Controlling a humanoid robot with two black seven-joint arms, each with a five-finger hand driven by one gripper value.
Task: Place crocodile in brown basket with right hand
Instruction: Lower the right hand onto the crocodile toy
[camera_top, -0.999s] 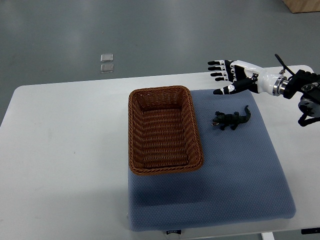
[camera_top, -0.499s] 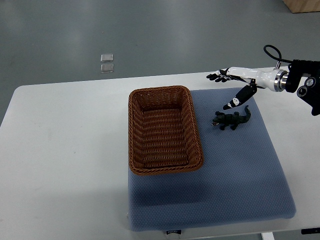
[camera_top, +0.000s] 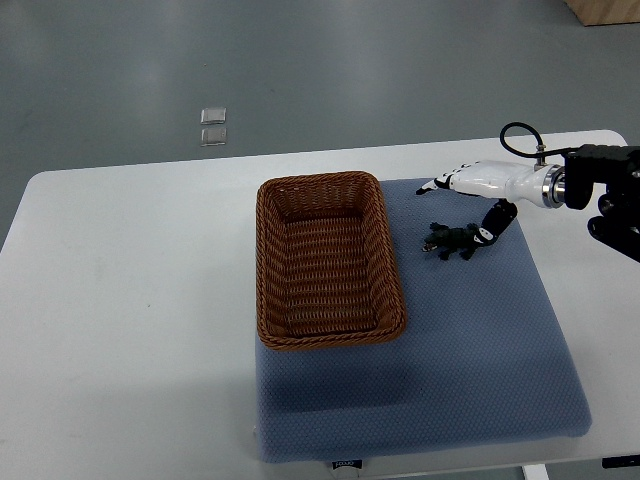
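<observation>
A small dark green crocodile (camera_top: 452, 240) lies on the blue mat (camera_top: 470, 350), just right of the brown wicker basket (camera_top: 272, 262), which holds nothing. My right hand (camera_top: 462, 206) comes in from the right edge and hovers just beyond the crocodile, palm turned down. Its fingers (camera_top: 432, 186) stretch out beyond the toy's far side and its thumb (camera_top: 494, 225) hangs down by the tail. The hand is open and grips nothing. My left arm does not show.
The mat covers the right part of a white table (camera_top: 120, 300). Two small clear squares (camera_top: 213, 126) lie on the grey floor beyond the table. A wooden corner (camera_top: 605, 10) shows at the top right.
My right hand has rotated palm-down and dropped toward the crocodile, moving nearer to me. The thumb now hangs beside the tail. The crocodile and basket have not moved.
</observation>
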